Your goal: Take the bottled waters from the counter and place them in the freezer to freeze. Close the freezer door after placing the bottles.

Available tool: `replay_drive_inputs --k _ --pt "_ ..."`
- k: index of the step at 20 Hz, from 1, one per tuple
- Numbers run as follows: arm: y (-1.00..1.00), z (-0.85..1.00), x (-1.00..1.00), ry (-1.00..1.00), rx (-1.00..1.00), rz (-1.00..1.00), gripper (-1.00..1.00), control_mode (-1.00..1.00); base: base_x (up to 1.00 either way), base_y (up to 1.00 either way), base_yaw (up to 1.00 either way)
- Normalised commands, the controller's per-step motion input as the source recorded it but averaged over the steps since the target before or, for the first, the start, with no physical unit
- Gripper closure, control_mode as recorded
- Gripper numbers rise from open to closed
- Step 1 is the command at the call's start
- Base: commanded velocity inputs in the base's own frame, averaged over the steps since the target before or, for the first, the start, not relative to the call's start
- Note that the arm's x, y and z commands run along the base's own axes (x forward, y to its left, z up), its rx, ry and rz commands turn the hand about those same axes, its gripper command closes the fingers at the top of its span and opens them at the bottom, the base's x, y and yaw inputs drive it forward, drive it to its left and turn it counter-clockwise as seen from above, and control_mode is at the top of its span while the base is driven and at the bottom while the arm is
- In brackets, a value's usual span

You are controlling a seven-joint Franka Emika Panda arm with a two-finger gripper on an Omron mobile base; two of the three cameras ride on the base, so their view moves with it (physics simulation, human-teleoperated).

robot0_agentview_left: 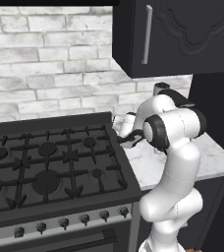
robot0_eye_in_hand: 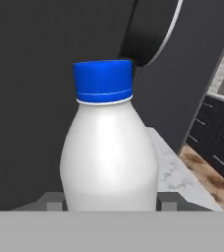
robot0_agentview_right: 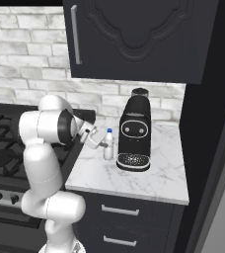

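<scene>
A white bottled water with a blue cap stands upright between my fingertips, which press on its lower sides. My gripper is shut on this bottle over the white marble counter, just left of the coffee machine. I cannot tell whether the bottle's base still touches the counter. The freezer and its door are out of view.
A black coffee machine stands on the counter right beside the bottle. The black gas stove lies to the left. A dark wall cabinet hangs overhead, and a tall dark panel bounds the counter on the right.
</scene>
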Motion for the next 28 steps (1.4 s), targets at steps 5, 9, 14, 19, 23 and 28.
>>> replay_drive_inputs --k 5,9,14,19,23,28 --pt "0.16 0.51 -0.75 -0.11 0.02 0.23 1.0 -1.0 0.0 0.0 0.0" --pt "0.02 0.97 -0.7 -0.16 0.01 0.38 1.0 -1.0 0.0 0.0 0.0" --pt "0.0 1.0 -0.52 -0.03 0.03 0.37 1.0 -1.0 0.0 0.0 0.0" --pt "0.06 1.0 -0.49 0.04 0.08 0.29 1.0 -1.0 0.0 0.0 0.0" --pt "0.01 1.0 -0.53 0.09 0.1 0.33 1.0 -1.0 0.0 0.0 0.0" --pt "0.11 0.9 -0.56 0.12 0.11 0.38 1.0 -1.0 0.0 0.0 0.0"
